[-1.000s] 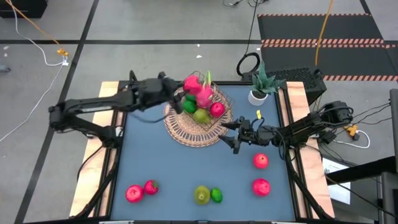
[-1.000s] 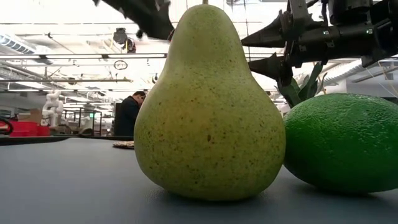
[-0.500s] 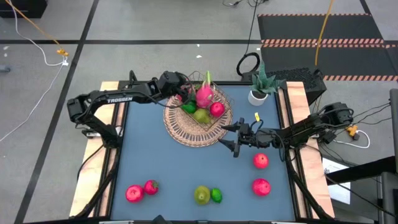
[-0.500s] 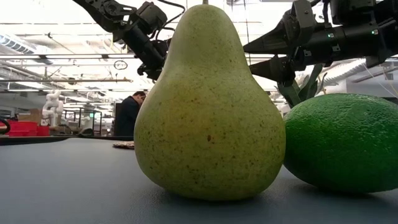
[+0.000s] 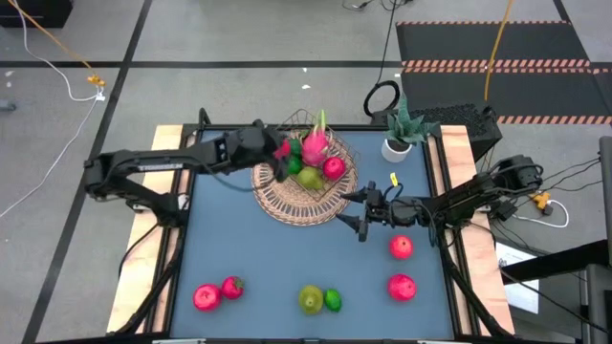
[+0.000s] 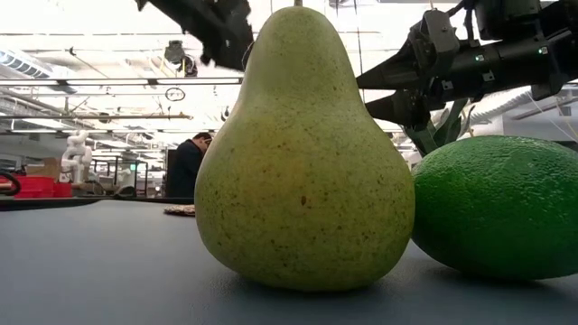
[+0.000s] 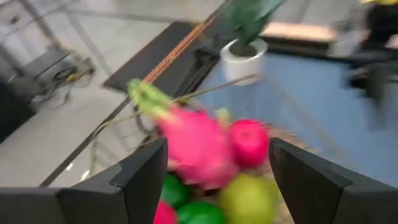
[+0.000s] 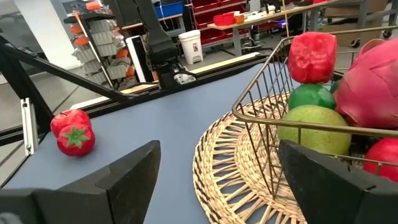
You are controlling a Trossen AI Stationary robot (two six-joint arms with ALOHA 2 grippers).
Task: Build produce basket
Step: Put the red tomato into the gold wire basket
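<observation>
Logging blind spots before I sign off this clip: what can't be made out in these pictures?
- Low view: the pear and lime fill the picture, hiding the basket and the other table fruit.
- Left wrist view: motion blur smears the dragon fruit and its neighbours.
- High view: the left gripper is blurred; its fingers are unreadable.

Angular wire basket (image 5: 304,196) at table's far middle, dragon fruit (image 5: 314,145) atop its fruit.

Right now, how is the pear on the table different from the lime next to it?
The pear is yellow-green and speckled; the lime is darker green and bumpy. The pear stands upright and taller, narrowing to the top; the lime is round and lower. Both sit side by side on the blue table, outside the basket.
</observation>
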